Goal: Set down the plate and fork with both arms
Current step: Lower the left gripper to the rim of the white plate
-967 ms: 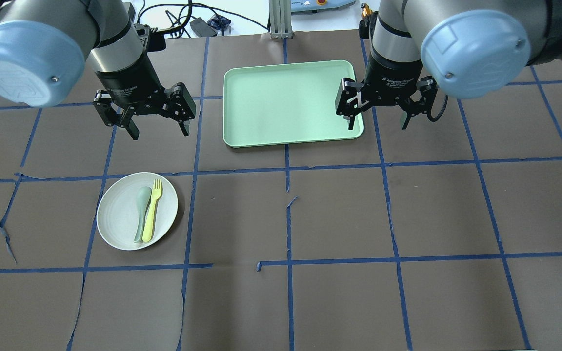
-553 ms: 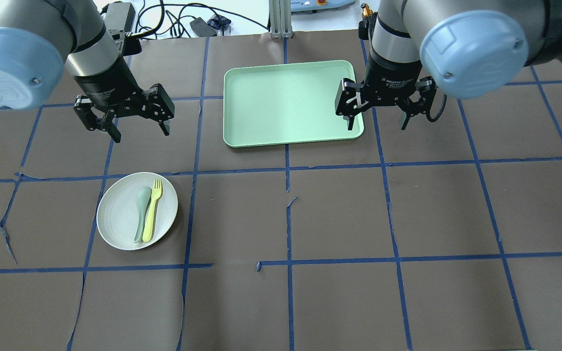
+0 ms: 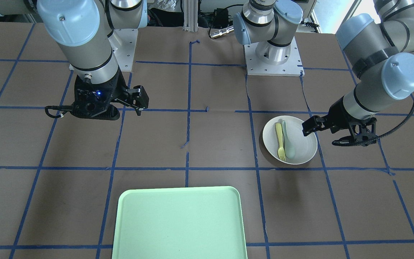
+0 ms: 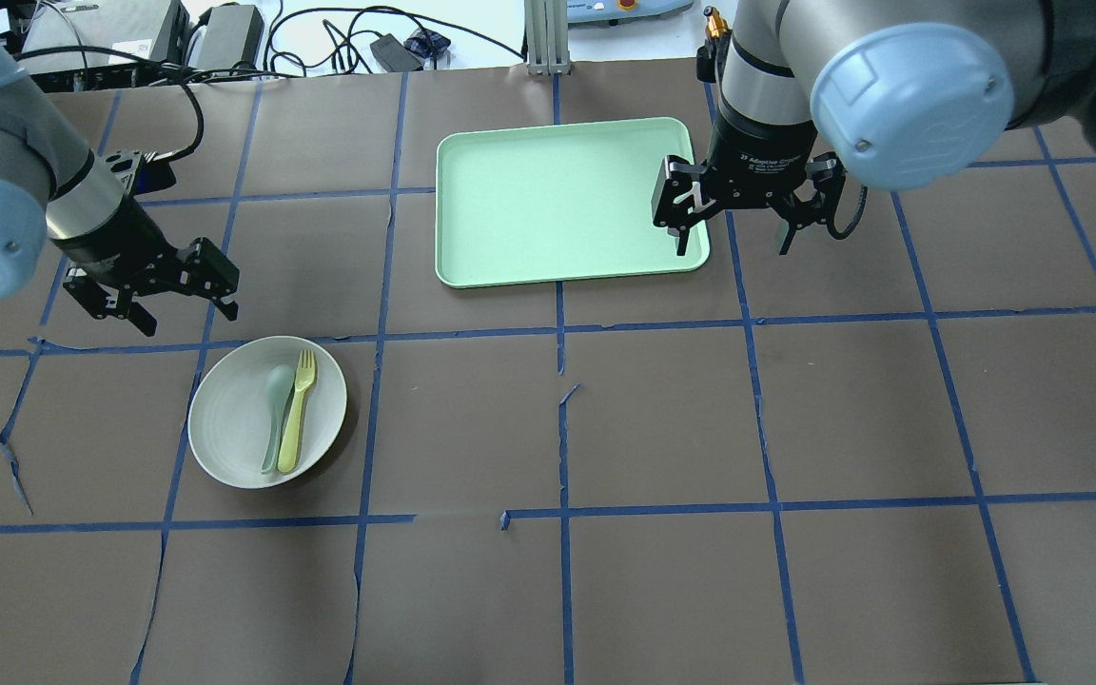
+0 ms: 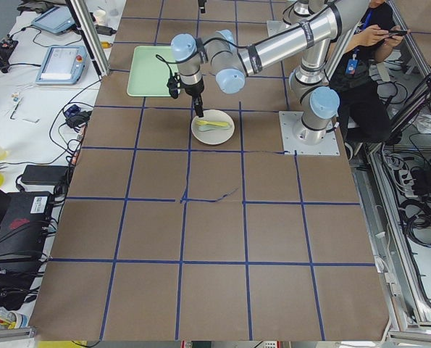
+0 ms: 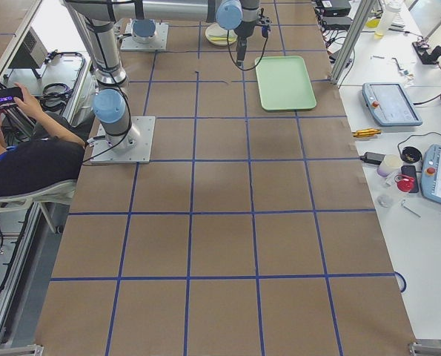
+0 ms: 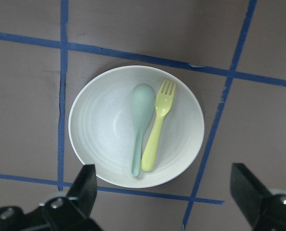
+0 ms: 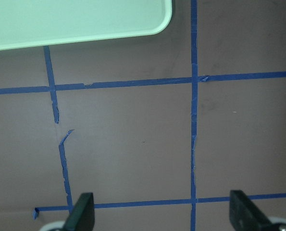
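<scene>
The off-white plate (image 4: 234, 419) lies on the brown table at the near left. The pale-yellow fork (image 4: 298, 411) lies in it beside a grey-green spoon (image 4: 275, 409). My left gripper (image 4: 190, 319) is open and empty, above the table just beyond the plate's far-left rim. In the left wrist view the plate (image 7: 99, 130), the fork (image 7: 157, 130) and the spoon (image 7: 140, 125) show between the open fingers of the left gripper (image 7: 163, 172). My right gripper (image 4: 733, 249) is open and empty, above the right edge of the mint-green tray (image 4: 548, 200).
The tray also shows in the front-facing view (image 3: 180, 223) and in a corner of the right wrist view (image 8: 85, 24). Blue tape lines cross the brown cover. Cables and boxes (image 4: 225, 29) lie beyond the table's far edge.
My left arm has swung left and nearer, from beside the tray to just beyond the plate. Its gripper stays open. The right arm has barely moved.
</scene>
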Controlling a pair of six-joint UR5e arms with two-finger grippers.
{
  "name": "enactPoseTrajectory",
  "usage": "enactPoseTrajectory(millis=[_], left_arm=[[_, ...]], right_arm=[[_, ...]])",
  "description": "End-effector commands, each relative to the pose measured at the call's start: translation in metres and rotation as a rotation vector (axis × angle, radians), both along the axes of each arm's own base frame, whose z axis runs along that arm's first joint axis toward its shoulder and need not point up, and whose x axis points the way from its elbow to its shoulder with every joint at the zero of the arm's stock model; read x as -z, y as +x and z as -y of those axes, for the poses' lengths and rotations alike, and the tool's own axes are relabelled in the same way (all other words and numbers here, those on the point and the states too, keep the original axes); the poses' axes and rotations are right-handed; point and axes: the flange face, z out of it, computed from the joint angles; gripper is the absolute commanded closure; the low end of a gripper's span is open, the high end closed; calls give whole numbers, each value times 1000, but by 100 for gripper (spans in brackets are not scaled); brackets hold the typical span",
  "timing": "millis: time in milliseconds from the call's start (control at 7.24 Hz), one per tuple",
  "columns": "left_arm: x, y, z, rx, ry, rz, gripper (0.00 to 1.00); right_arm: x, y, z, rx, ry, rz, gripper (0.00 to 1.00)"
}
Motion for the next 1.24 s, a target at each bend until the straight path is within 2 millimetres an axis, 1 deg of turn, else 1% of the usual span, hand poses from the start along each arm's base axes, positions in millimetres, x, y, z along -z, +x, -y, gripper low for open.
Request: enactPoseTrajectory(millis=[0, 276, 415, 553, 691, 829, 967, 1106], left_arm=[[65, 61, -27, 122, -28, -36, 6], [101, 60, -40, 152, 37, -82, 24], [114, 60, -41, 184, 60, -101, 27], [123, 61, -41, 201, 77, -113, 30], [131, 61, -41, 217, 89, -124, 37], [132, 62, -40, 233, 93, -125, 51], [132, 62, -40, 242, 91, -125, 87], [129, 64, -37, 247, 85, -120, 100]], right_arm=[[1, 0, 1, 2, 3, 1, 0], [3, -1, 1, -2, 8, -2, 0], [10, 0, 4, -2, 19, -5, 0], [11, 0, 4, 4, 23, -6, 0], [11, 0, 4, 7, 24, -5, 0], [11, -1, 4, 7, 23, -8, 0], [11, -1, 4, 9, 23, -8, 0], [10, -1, 5, 13, 19, -7, 0]])
